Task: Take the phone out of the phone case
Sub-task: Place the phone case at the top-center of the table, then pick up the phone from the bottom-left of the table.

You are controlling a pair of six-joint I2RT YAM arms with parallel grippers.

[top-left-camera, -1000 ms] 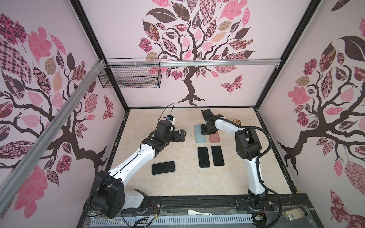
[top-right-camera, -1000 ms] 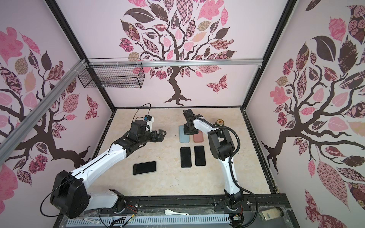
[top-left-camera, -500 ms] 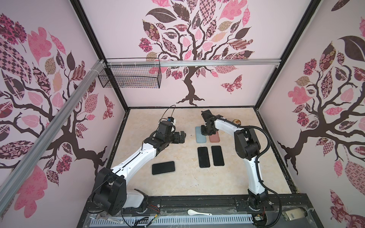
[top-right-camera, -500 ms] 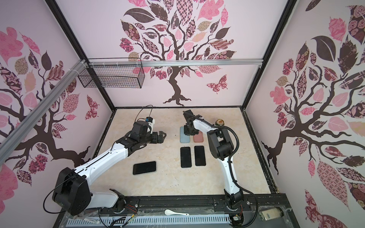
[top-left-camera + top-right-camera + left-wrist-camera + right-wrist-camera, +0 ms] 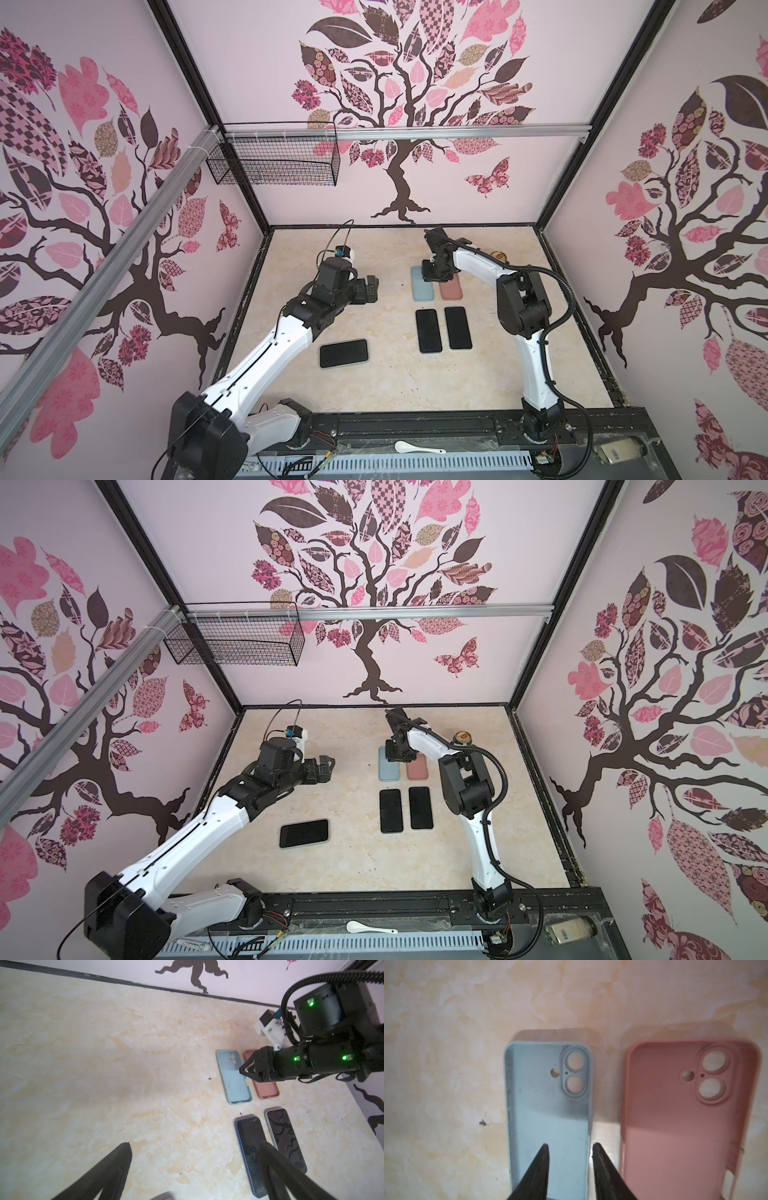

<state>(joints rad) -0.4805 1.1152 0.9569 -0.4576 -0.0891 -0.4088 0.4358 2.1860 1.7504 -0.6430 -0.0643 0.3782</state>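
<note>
Two empty cases lie side by side at the back: a light blue case (image 5: 422, 286) (image 5: 388, 766) (image 5: 233, 1078) (image 5: 550, 1115) and a pink case (image 5: 451, 289) (image 5: 417, 769) (image 5: 266, 1088) (image 5: 685, 1115). My right gripper (image 5: 430, 274) (image 5: 395, 756) (image 5: 242, 1070) (image 5: 569, 1145) is open over the blue case, one finger inside it and one in the gap towards the pink case. Two bare dark phones (image 5: 428, 330) (image 5: 391, 810) (image 5: 248, 1136) lie in front of the cases. A third phone (image 5: 344, 353) (image 5: 304, 833) with a pale rim lies alone to the left. My left gripper (image 5: 371, 289) (image 5: 326, 769) (image 5: 194, 1145) hangs wide open and empty above the table.
A wire basket (image 5: 274, 164) hangs on the back wall at the left. A small round object (image 5: 498, 254) sits behind the right arm. On the front rail lie a white spoon (image 5: 417, 448) and a jar (image 5: 619, 451).
The right gripper's jaws have come apart from shut while staying over the blue case. The left arm has drawn back a little to the left.
</note>
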